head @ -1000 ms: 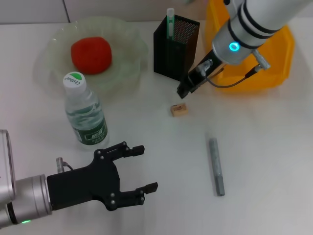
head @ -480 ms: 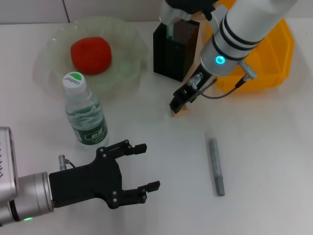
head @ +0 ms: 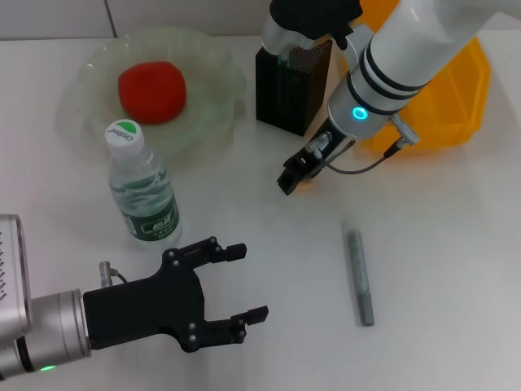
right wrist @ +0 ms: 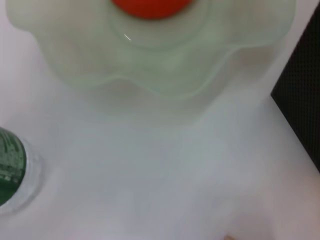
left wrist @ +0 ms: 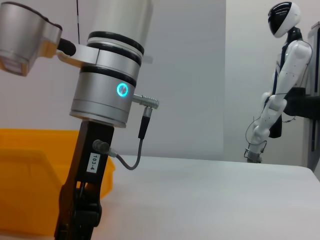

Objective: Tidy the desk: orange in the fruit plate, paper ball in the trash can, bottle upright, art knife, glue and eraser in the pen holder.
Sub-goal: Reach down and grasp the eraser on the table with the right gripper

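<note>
My right gripper (head: 291,177) is down on the desk (head: 440,212) just in front of the pen holder (head: 285,91), right over the eraser, of which only a tan sliver (head: 308,181) shows. The glue (head: 360,277) lies flat to the right of centre. The art knife (head: 282,49) stands in the pen holder, its top hidden behind the arm. The orange (head: 151,90) sits in the fruit plate (head: 89,69). The bottle (head: 143,191) stands upright. My left gripper (head: 251,281) rests open and empty near the front edge. The paper ball is out of view.
The yellow trash can (head: 460,94) stands at the back right behind my right arm. In the right wrist view the fruit plate (right wrist: 165,75), the bottle (right wrist: 10,170) and the pen holder's wall (right wrist: 305,100) surround a bare patch of desk.
My right gripper has come down and to the left from beside the pen holder until it covers the eraser. The left gripper has hardly shifted.
</note>
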Tool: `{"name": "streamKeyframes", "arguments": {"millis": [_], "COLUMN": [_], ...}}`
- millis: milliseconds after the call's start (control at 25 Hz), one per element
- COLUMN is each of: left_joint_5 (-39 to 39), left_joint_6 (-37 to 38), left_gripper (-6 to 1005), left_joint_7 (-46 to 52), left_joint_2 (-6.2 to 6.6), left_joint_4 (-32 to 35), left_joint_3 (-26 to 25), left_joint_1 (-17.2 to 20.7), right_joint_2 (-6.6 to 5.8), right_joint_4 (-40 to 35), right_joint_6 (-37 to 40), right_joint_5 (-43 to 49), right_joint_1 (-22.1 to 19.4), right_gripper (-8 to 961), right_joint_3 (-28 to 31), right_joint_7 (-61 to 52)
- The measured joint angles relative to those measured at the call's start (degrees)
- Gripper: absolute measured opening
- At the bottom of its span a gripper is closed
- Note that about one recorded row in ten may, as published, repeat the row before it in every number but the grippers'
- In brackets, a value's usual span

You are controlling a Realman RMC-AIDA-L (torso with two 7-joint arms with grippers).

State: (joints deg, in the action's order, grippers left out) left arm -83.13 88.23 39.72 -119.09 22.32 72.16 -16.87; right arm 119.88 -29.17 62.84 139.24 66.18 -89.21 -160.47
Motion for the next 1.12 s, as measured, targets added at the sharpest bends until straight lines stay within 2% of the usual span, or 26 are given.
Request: {"name": "streamKeyframes", "arguments": {"millis": [720,1120], "left_joint_5": [0.2,0.2], "left_joint_6": [-0.3,-0.3], "left_gripper": [813,813], "left_joint_7": [-0.5,-0.5], "left_joint_2": [0.0,0.0], "left_joint_4": [-0.7,-0.8], "left_joint_3": [0.1,0.1], "left_joint_1": [-0.7,-0.7], "right_joint_2": [0.0,0.0], "right_joint_4": [2.2,2.4], "right_joint_6": [-2.0,-3.1], "right_joint_5": [0.0,0.0], "right_joint_1": [-0.6,-0.7], "right_gripper": [508,376], "right_joint_3": [-0.1,0.0], "right_joint_7": [0.2,0.1]}}
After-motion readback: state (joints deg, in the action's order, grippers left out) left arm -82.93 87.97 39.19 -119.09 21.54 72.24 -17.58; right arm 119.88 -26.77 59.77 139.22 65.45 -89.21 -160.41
